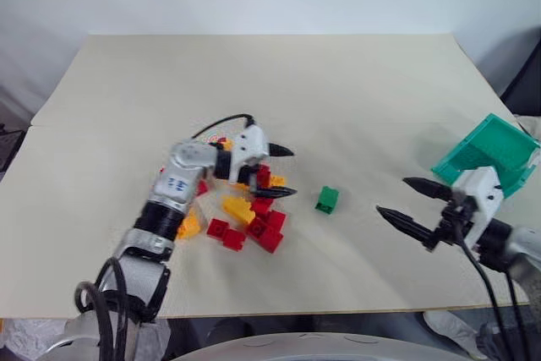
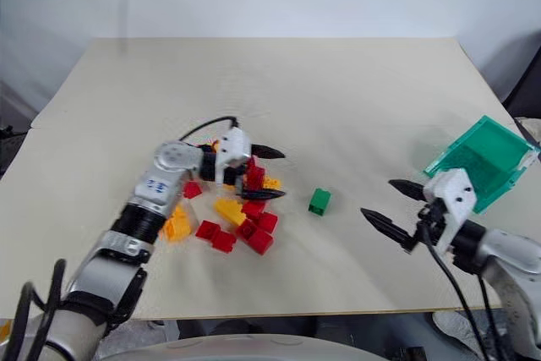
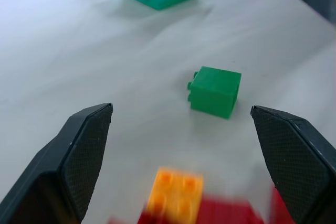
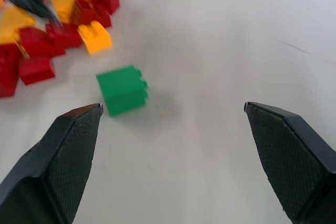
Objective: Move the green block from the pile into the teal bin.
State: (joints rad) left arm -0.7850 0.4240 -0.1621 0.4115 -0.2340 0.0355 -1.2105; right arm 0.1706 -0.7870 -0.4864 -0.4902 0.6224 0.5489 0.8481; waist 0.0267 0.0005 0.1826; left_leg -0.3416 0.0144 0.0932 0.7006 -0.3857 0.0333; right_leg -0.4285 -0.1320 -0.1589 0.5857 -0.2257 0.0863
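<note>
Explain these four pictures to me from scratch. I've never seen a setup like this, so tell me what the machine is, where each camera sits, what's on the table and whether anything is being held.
This is a two-armed humanoid robot. The two wide pictures come from cameras on its head, looking down at a pale table. The two close pictures come from cameras on its wrists, each looking out between that arm's black fingers.

The left gripper hovers over the pile of red and yellow-orange toy bricks. The right gripper hangs near the teal bin, which sits tilted at the table's right edge. Between them the green block lies alone on the table.

Both grippers are open and hold nothing.
</note>
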